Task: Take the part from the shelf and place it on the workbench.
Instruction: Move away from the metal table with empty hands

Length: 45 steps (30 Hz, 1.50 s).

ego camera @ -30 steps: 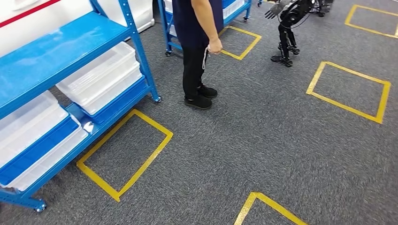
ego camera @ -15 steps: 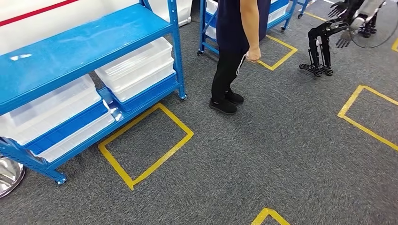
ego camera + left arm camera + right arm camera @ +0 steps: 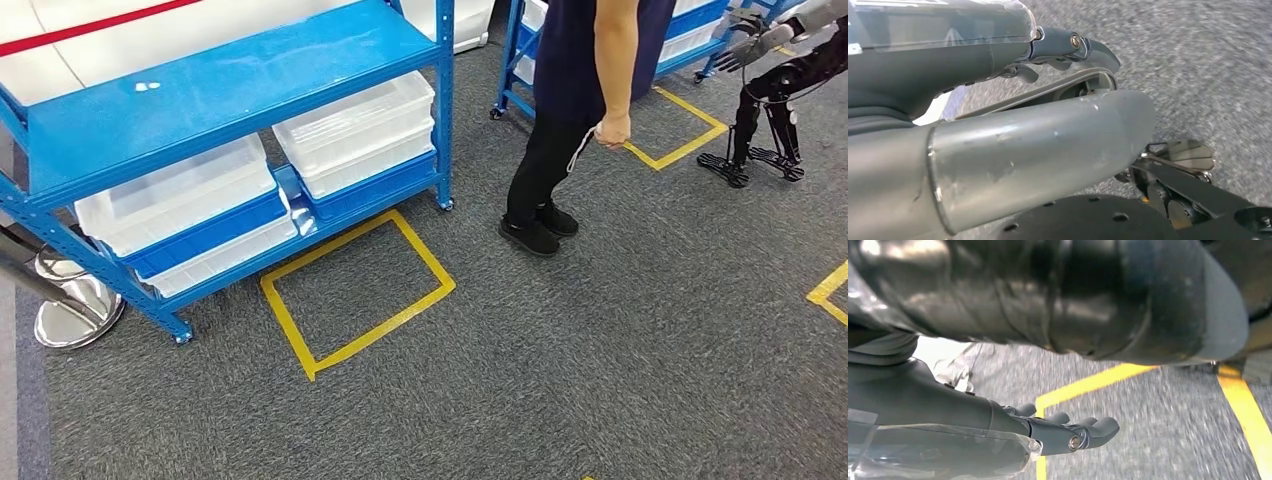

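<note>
A blue metal shelf (image 3: 230, 90) stands at the upper left of the head view. Its top board is bare, and clear plastic bins (image 3: 355, 125) sit on the lower levels. I cannot make out any part in the bins from here. In the left wrist view my left hand (image 3: 1068, 47) hangs over grey carpet, fingers stretched out, with nothing in it. The right wrist view has my right hand (image 3: 1073, 432) just as bare, fingers extended above yellow floor tape.
A person (image 3: 570, 110) in dark clothes stands right of the shelf. Another robot (image 3: 775, 90) stands at the far right, before a second blue rack (image 3: 690, 40). A yellow tape square (image 3: 355, 290) marks the carpet by the shelf. A steel post base (image 3: 75, 310) sits at the left.
The camera has swung left: the shelf, the person and the other robot have all slid rightward in the picture, and the post base has come into sight.
</note>
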Each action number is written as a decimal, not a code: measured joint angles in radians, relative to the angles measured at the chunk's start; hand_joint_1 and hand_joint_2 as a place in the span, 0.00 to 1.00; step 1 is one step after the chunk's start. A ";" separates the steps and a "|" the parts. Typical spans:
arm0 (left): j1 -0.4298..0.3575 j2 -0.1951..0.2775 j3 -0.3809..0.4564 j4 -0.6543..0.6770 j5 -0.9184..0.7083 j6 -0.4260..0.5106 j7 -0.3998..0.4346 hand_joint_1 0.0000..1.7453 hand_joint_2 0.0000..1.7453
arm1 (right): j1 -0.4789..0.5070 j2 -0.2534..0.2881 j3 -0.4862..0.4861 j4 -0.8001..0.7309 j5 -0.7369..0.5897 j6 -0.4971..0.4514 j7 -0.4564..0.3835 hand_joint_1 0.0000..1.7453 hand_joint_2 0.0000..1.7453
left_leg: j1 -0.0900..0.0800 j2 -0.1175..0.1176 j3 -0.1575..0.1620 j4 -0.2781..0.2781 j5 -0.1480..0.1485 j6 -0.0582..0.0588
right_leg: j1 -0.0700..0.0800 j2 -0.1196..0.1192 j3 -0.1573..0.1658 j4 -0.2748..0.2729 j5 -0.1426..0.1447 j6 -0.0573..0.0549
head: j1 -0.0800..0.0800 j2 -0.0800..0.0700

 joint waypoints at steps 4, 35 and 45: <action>-0.001 0.002 0.000 0.000 0.000 0.000 0.000 0.00 0.00 | -0.002 0.001 0.000 0.000 0.000 0.000 0.001 0.00 0.00 | -0.016 0.061 0.113 -0.228 0.095 0.029 | 0.005 -0.043 0.018 -0.002 -0.014 0.013 | 0.000 0.000; 0.003 0.001 -0.001 0.000 0.006 -0.005 -0.002 0.00 0.00 | 0.001 0.001 -0.018 -0.001 -0.011 -0.015 -0.008 0.00 0.00 | -0.011 0.006 0.110 -0.240 0.107 0.029 | -0.005 0.034 0.052 -0.021 -0.033 0.025 | -0.002 0.000; 0.011 -0.013 0.119 -0.001 0.195 0.008 -0.065 0.00 0.00 | 0.001 0.019 -0.078 -0.001 -0.083 -0.050 -0.025 0.00 0.00 | -0.009 -0.007 0.238 -0.289 0.033 0.070 | -0.006 0.049 -0.151 0.254 -0.126 0.059 | 0.000 0.000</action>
